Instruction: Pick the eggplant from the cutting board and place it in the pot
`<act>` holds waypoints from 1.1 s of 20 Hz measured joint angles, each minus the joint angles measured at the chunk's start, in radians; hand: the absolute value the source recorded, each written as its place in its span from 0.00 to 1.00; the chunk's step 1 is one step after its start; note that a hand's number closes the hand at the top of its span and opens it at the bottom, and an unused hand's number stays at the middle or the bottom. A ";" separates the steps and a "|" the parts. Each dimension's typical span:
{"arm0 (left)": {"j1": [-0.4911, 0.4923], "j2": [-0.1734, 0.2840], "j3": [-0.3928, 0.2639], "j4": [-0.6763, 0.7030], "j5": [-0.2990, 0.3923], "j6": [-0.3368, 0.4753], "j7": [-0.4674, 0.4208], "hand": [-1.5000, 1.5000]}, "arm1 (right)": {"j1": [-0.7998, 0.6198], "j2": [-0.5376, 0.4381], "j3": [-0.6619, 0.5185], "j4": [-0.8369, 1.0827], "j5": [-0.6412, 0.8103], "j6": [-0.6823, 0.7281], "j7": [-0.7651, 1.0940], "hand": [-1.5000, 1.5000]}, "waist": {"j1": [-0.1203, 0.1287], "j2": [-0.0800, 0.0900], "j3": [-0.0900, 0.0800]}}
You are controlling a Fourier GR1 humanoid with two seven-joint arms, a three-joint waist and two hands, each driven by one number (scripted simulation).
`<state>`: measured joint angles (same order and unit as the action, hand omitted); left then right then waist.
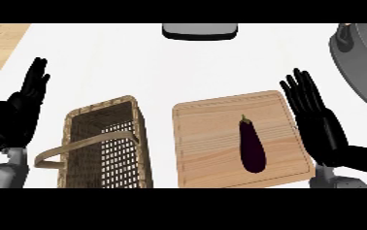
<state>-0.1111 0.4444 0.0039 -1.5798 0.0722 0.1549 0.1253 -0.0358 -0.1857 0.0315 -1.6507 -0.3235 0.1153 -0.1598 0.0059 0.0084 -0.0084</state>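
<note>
Head view: eggplant (252, 146) lies lengthwise on board (208, 141), right of centre, stem pointing away. Right hand (319, 122) flat, fingers straight, at board's right edge. Left hand (22, 110) likewise spread, left of basket (108, 146). Pot (351, 54) at far right of counter (179, 69), partly cut off.

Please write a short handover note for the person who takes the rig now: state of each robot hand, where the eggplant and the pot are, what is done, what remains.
Left robot hand: open, fingers up, resting at the left edge, holding nothing.
Right robot hand: open, fingers straight, beside the right edge of the cutting board, holding nothing.
Eggplant: lies on the cutting board, stem pointing away from the robot, untouched.
Pot: at the far right, only partly in view.
Wicker basket: left of the board, not part of the job.
Done: nothing yet.
Left: grasp the eggplant, carry it to the pot, release it inside.
</note>
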 measured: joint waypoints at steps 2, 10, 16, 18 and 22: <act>0.010 -0.019 0.009 0.006 0.012 -0.003 -0.028 0.50 | 0.013 -0.034 -0.025 -0.041 0.022 0.005 -0.026 1.00 | -0.006 -0.004 0.003; 0.053 -0.172 -0.025 -0.034 0.050 0.056 -0.109 0.50 | 0.077 -0.226 -0.245 -0.163 0.326 -0.174 -0.135 0.00 | -0.071 -0.020 0.001; 0.081 -0.257 -0.069 -0.025 0.041 0.064 -0.206 0.50 | 0.296 -0.088 -0.158 -0.362 0.522 -0.327 -0.308 0.00 | -0.042 -0.017 0.009; 0.076 -0.267 -0.073 -0.029 0.038 0.065 -0.210 0.50 | 0.380 -0.046 -0.103 -0.442 0.586 -0.353 -0.344 0.00 | -0.036 -0.017 0.010; 0.085 -0.285 -0.087 -0.037 0.017 0.075 -0.232 0.50 | 0.510 -0.040 -0.013 -0.580 0.756 -0.355 -0.251 0.00 | -0.026 -0.015 0.010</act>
<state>-0.0264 0.1595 -0.0832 -1.6171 0.0891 0.2294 -0.1066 0.4745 -0.2254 0.0188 -2.2311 0.4325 -0.2401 -0.4105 -0.0196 -0.0069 0.0016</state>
